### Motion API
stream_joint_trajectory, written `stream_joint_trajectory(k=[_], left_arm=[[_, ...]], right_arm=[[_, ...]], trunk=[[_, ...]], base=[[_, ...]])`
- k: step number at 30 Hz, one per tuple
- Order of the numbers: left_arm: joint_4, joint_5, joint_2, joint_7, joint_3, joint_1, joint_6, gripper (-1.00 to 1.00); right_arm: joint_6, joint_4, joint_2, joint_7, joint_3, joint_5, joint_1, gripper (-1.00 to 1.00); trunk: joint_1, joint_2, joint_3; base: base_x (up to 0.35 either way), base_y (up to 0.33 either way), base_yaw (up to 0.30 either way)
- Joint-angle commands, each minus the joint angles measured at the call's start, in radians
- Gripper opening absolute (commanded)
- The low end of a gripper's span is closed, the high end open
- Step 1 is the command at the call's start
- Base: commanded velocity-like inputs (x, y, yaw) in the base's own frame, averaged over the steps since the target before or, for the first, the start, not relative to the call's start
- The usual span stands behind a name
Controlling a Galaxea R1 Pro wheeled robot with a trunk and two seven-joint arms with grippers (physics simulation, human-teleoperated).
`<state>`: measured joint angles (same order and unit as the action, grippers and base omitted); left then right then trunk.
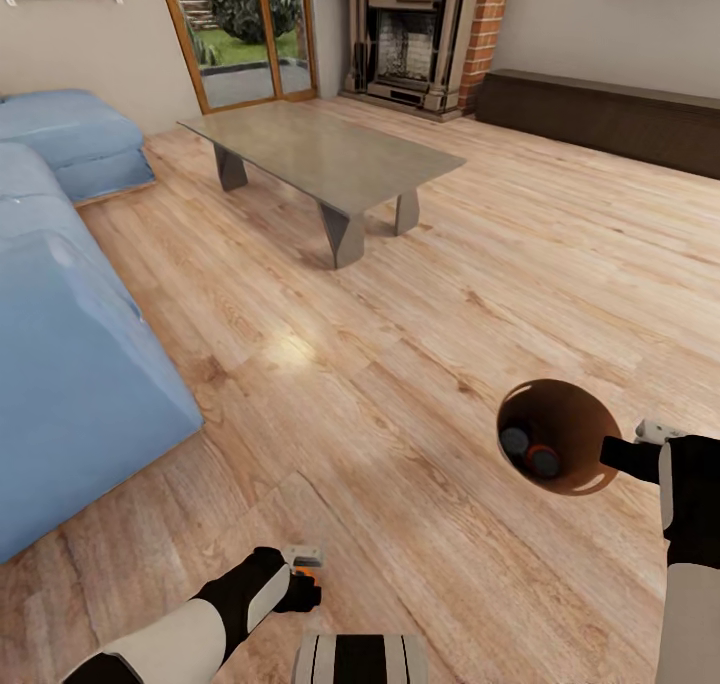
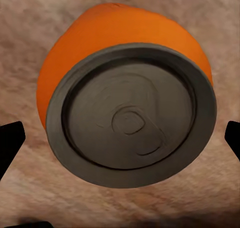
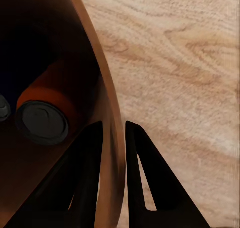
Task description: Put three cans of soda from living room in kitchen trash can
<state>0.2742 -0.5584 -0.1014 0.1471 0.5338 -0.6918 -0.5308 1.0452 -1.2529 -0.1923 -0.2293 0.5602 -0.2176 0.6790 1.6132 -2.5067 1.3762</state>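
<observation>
Honestly, the right gripper (image 3: 114, 133) only pinches the bin (image 1: 575, 414) by its thin wall (two cans (image 1: 530, 451) inside), so it could tip. Left gripper (image 1: 303, 570) looks spread around the third can (image 2: 125, 103); it might roll.

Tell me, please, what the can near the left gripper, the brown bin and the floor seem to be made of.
The can looks like metal: a dull grey top with a pull tab and glossy orange sides. The bin has smooth, copper-toned walls with a soft sheen, perhaps metal or plastic. The floor looks like light wooden planks, with grain and knots showing.
</observation>
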Motion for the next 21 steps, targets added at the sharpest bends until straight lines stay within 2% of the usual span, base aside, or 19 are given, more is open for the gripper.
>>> stream_joint_trajectory(k=[1, 21], left_arm=[[0.000, 0.000, 0.000, 0.000, 0.000, 0.000, 0.000, 1.00], [0.002, 0.000, 0.000, 0.002, -0.001, 0.000, 0.000, 1.00]], right_arm=[[0.002, -0.001, 0.000, -0.005, 0.000, 0.026, 0.001, -1.00], [0.002, -0.001, 0.001, -0.005, -0.001, 0.026, 0.001, -1.00]], trunk=[[0.000, 0.000, 0.000], [0.000, 0.000, 0.000]], base=[[0.000, 0.000, 0.000], [0.000, 0.000, 0.000]])
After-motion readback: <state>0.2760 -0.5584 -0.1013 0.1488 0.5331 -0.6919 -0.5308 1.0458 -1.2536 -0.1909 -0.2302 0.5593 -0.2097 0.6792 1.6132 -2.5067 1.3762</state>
